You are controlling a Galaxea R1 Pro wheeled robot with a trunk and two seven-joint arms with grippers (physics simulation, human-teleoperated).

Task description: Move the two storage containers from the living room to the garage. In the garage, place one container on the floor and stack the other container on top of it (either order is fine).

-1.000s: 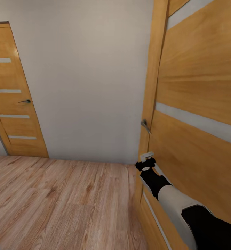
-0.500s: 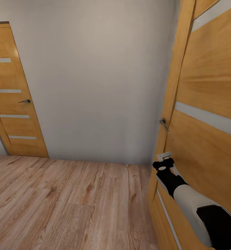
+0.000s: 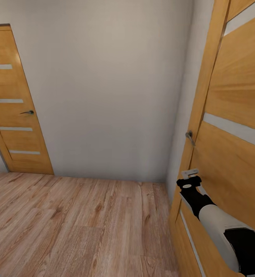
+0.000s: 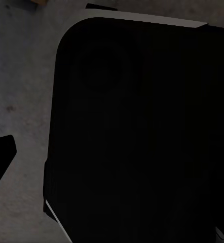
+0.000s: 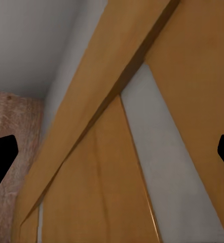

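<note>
No storage containers on show here — this is a bare hallway, pale wall ahead, light wood-plank floor [image 3: 73,223] underfoot, so the robot is in transit, neither in the living room nor in the garage. The step in hand looks like getting through the near wooden door [image 3: 235,161] on the right, the one with frosted strips and a small metal lever handle [image 3: 189,137].

The right hand [image 3: 190,174] is up against that door's face, just below the handle and close to the leaf's free edge, with the black-and-white forearm running back to the bottom corner. From the right wrist view, the two dark fingertips [image 5: 1,161] sit at opposite edges of the picture, so the hand is spread wide and holds nothing; between them lie door panel, frosted strip and frame. Whether it actually touches the wood, I can't tell.

My read: the next move calls for drawing the right arm back off the leaf, already pushed aside to the right, without catching the arm on the frame.

The left hand: one dark fingertip [image 4: 0,157] shows beside a big black body panel over a grey ground; how far it is open, I cannot tell.

A second wooden door [image 3: 16,107] stands closed, far left.
</note>
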